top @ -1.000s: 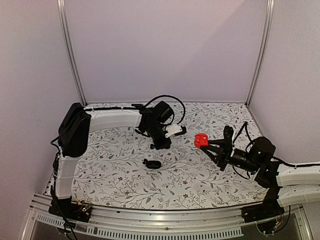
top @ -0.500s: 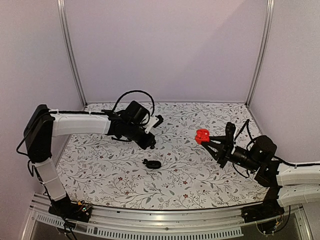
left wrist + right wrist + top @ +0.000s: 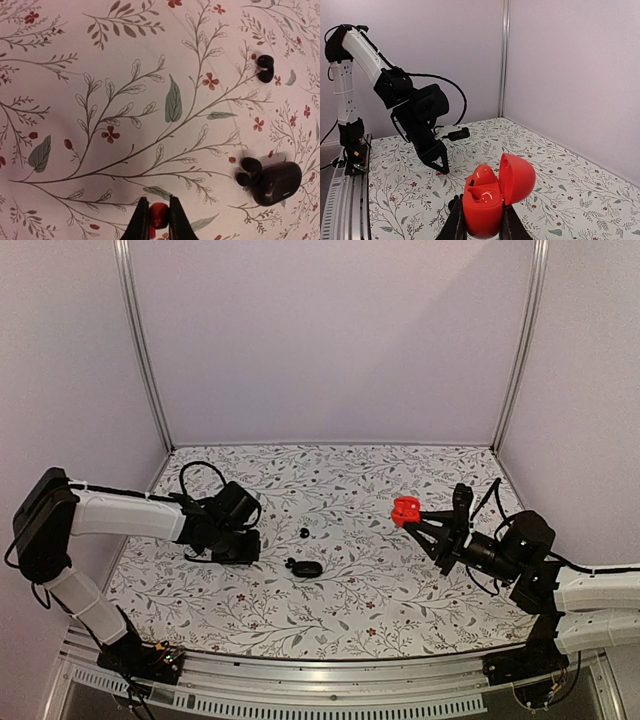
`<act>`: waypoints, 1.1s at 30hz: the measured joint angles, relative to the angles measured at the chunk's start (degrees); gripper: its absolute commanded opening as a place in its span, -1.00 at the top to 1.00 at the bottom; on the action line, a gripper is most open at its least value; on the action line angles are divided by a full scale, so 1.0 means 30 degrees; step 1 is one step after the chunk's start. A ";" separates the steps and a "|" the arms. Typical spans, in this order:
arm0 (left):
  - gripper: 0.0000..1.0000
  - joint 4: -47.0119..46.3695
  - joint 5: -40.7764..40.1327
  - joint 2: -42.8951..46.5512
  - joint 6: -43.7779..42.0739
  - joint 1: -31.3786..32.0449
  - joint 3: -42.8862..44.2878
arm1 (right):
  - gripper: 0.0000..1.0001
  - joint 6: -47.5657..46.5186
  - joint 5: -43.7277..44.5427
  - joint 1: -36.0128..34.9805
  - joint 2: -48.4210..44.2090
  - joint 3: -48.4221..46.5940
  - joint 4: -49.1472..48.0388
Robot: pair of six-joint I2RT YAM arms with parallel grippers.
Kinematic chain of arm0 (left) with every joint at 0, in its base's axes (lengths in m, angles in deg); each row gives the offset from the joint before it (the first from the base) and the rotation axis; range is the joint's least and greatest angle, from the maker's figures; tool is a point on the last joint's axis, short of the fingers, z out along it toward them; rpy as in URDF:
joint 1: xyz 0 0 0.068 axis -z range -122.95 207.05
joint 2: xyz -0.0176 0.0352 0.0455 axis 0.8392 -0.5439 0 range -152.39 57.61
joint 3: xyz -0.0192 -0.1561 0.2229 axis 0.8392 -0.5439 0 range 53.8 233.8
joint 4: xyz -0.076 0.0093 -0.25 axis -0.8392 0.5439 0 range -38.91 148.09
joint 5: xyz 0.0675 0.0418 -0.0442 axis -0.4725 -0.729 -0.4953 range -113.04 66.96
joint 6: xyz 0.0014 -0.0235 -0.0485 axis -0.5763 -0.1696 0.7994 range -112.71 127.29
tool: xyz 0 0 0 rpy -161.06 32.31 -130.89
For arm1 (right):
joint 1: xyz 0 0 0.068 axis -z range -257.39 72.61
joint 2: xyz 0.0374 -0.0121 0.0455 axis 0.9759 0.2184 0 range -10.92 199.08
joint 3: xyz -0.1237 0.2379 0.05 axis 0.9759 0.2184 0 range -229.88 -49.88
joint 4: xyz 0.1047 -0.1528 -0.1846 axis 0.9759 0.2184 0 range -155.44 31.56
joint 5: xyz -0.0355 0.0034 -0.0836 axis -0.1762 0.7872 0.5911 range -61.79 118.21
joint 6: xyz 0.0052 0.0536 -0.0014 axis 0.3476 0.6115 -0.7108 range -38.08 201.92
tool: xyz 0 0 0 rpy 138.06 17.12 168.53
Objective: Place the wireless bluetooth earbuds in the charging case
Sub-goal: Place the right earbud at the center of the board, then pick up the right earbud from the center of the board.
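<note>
My right gripper [image 3: 482, 222] is shut on a red hinged earbud case [image 3: 487, 197] and holds it above the mat at the right with its lid open. One red bud sits in a socket. My left gripper [image 3: 159, 216] is shut on a small red bud [image 3: 159, 215], low over the mat's left side [image 3: 243, 552]. A glossy black charging case [image 3: 274, 182] lies closed on the mat, right of the left gripper. One black earbud [image 3: 248, 171] touches its side and another black earbud [image 3: 265, 68] lies farther off.
A floral mat [image 3: 340, 610] covers the table. Pale walls and metal posts [image 3: 140, 350] close in the back and sides. In the top view the black case [image 3: 307, 568] lies between the two arms, with the loose bud [image 3: 303, 533] just behind it.
The left arm has swung from the mat's middle to the left and down, still pinching the red bud. The right gripper has barely moved with the open red case.
</note>
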 measured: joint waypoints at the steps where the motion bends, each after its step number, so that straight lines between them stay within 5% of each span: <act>1: 0.88 0.0044 -0.0007 -0.0007 0.0583 -0.0066 -0.0182 | 1.00 0.0000 0.0000 0.0000 0.0000 0.0000 0.0000; 6: 0.88 -0.0095 0.0678 -0.0357 0.2025 -0.0459 -0.0328 | 1.00 0.0000 0.0000 0.0000 0.0000 0.0000 0.0036; 22: 0.39 0.3636 0.3818 -0.1894 0.0801 -0.1741 0.1180 | 1.00 0.0000 -0.0029 0.0015 -0.0474 0.0000 0.0408; 33: 0.39 0.8255 0.3781 -0.4335 -0.2601 -0.1843 0.5085 | 1.00 0.0138 -0.0124 0.0015 -0.0474 0.0000 0.0393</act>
